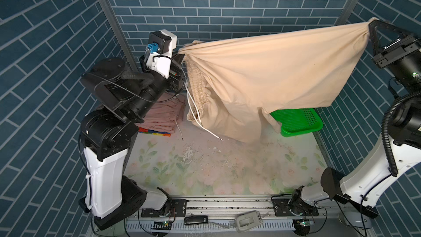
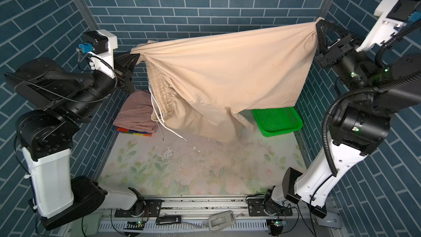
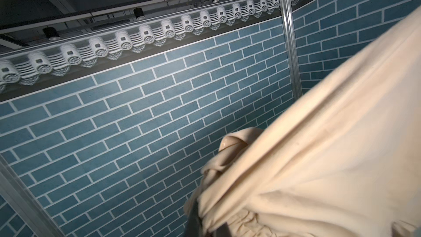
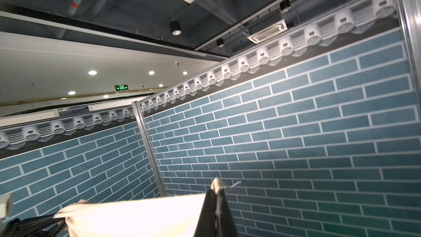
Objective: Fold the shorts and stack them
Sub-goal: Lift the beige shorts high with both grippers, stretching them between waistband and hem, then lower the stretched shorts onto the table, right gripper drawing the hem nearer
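Left gripper [image 1: 180,54] clamping beige shorts [image 1: 273,69] at one corner, right gripper [image 1: 370,25] pinching opposite corner, stretched aloft

We find the plain beige soft shorts [image 1: 262,69] strung in the air between the left gripper [image 1: 181,54], at the back left, and the right gripper [image 1: 370,23], higher at the back right. Each gripper pinches a corner. Below lies the floral-printed table [image 1: 205,172]. At its back left the dusty pink folded shorts [image 1: 161,115] rest on the rainbow-striped shiny shorts [image 1: 155,132]. At its back right the green plastic mesh basket [image 1: 300,121] stands partly behind the hanging cloth.
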Controlling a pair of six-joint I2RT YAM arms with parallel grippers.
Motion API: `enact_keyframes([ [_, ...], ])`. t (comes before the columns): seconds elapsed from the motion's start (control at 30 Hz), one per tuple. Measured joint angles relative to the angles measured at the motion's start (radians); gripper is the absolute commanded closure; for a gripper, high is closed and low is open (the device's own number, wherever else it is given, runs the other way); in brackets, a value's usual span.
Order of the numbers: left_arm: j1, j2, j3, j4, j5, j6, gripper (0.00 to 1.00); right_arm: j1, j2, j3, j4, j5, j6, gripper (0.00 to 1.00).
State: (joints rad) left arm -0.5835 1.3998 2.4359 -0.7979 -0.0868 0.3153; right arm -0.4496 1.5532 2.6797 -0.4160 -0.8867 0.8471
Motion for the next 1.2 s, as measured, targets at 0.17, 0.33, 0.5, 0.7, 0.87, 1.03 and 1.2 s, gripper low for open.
enact_keyframes([
  [0.17, 0.128, 0.019, -0.142, 0.01, 0.091, -0.013, 1.0, 0.116, 0.153, -0.024, 0.006, -0.055, -0.018, 1.0],
  [0.33, 0.226, 0.086, -0.428, 0.03, 0.124, -0.043, 1.0, 0.279, 0.37, -0.184, -0.098, -0.019, -0.144, 1.0],
  [0.5, 0.299, 0.21, -0.666, 0.056, 0.146, -0.069, 1.0, 0.38, 0.655, -0.272, -0.23, 0.064, -0.243, 1.0],
  [0.7, 0.356, 0.446, -0.661, 0.056, 0.164, -0.083, 1.0, 0.424, 0.843, -0.19, -0.332, 0.162, -0.316, 1.0],
  [0.87, 0.383, 0.661, -0.422, 0.03, 0.186, -0.087, 1.0, 0.425, 0.852, -0.043, -0.332, 0.201, -0.348, 1.0],
  [1.03, 0.395, 0.762, -0.217, -0.014, 0.19, -0.103, 1.0, 0.425, 0.811, -0.008, -0.326, 0.215, -0.362, 1.0],
  [1.2, 0.404, 0.751, -0.206, -0.016, 0.195, -0.12, 0.97, 0.428, 0.621, -0.29, -0.298, 0.242, -0.385, 1.0],
])
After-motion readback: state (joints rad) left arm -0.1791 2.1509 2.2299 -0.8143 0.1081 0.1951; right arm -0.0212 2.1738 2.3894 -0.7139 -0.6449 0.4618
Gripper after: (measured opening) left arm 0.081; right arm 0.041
